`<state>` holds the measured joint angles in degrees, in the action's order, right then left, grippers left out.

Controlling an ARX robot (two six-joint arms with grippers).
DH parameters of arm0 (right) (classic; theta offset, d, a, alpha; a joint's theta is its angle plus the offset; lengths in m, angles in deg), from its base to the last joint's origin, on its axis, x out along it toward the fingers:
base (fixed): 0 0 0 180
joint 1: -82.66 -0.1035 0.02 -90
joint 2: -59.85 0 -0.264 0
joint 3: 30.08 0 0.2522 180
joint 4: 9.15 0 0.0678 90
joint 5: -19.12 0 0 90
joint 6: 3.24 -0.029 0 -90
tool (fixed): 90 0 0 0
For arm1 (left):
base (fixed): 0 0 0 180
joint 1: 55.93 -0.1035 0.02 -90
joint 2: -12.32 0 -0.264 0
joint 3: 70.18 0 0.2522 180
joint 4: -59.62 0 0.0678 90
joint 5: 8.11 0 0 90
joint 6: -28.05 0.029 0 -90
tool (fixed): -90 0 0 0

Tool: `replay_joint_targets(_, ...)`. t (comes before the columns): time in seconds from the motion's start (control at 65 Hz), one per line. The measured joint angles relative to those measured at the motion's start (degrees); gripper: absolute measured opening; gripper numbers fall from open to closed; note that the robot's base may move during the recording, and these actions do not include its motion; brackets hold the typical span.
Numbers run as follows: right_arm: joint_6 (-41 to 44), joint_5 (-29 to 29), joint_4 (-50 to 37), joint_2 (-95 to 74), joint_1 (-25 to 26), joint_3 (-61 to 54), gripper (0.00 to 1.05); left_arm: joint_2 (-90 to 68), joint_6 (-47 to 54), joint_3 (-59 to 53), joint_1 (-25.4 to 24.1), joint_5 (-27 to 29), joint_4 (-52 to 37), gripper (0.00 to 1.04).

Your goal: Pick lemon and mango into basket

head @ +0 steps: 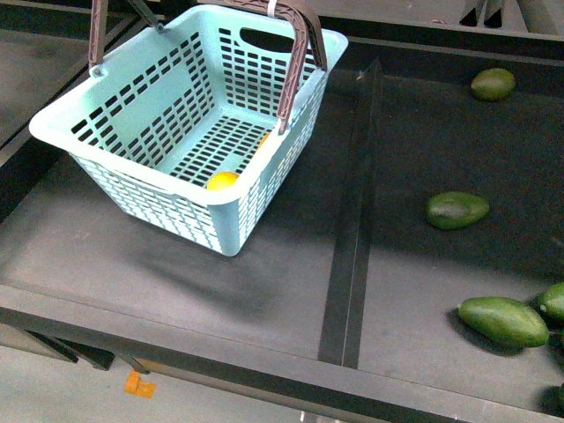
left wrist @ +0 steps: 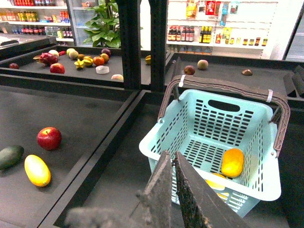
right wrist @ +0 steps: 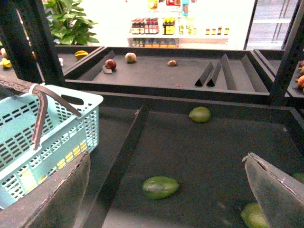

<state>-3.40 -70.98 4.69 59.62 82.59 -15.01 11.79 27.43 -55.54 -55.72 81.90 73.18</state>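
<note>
Basket (head: 167, 123) sits at surface's far left; lemon (head: 223, 181) and mango (left wrist: 232, 162) lie inside against its wall. Left claw (left wrist: 172, 164) pressed together, empty, near basket. Right claw (right wrist: 166, 190) spread wide above green fruit (right wrist: 160, 187).

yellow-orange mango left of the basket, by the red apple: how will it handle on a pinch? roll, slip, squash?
The elongated yellow-orange mango lies on its side on the flat dark shelf, so a nudge across its length would probably roll it. Its skin looks smooth and glossy, so it is likely slippery; gripping across the narrow middle seems safest. It looks plump and solid, probably heavyish, and may bruise under a hard squeeze.
</note>
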Motion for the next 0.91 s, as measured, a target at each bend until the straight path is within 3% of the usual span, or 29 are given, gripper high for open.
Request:
replay_joint_targets(0.4, -0.02, 0.0, 0.0, 0.0, 0.0, 0.0, 0.96, 0.17, -0.04, 0.0, 0.0, -0.02, 0.13, 0.04)
replay_joint_targets(0.815, 0.0, 0.0, 0.0, 0.0, 0.0, 0.0, 0.96, 0.17, 0.0, 0.0, 0.0, 0.0, 0.13, 0.98)
replay_joint_targets(0.907, 0.0, 0.0, 0.0, 0.0, 0.0, 0.0, 0.96, 0.17, 0.11, 0.0, 0.0, 0.0, 0.13, 0.98)
